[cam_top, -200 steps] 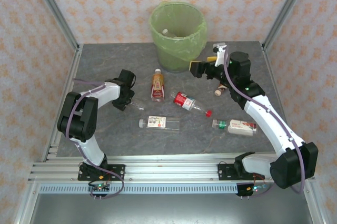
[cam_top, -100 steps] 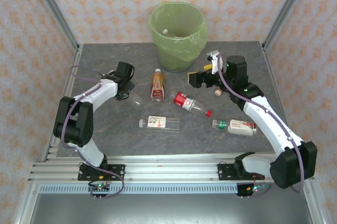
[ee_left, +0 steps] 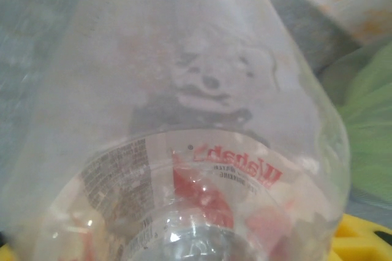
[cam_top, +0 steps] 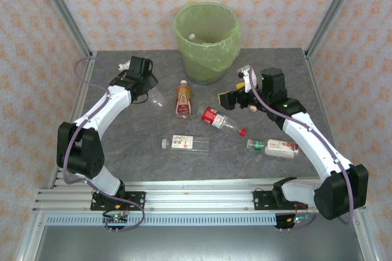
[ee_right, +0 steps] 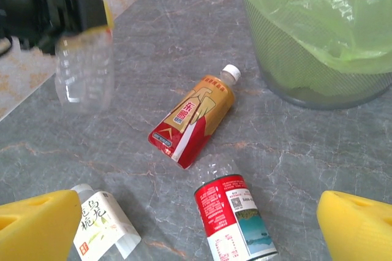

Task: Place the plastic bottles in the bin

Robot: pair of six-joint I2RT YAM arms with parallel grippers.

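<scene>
We find the clear plastic bottle (cam_top: 157, 98) lifted and carried farther, now left of the green-lined round bin (cam_top: 205, 59), clamped in the left gripper (cam_top: 148, 87); deposit appears imminent. The right gripper (cam_top: 235, 89), jaws wide and empty, has drawn back toward the red-labelled bottle (cam_top: 214, 117).

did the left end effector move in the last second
Yes. The left end effector, shut on a clear bottle, has moved toward the far edge of the table, nearer the bin.
</scene>
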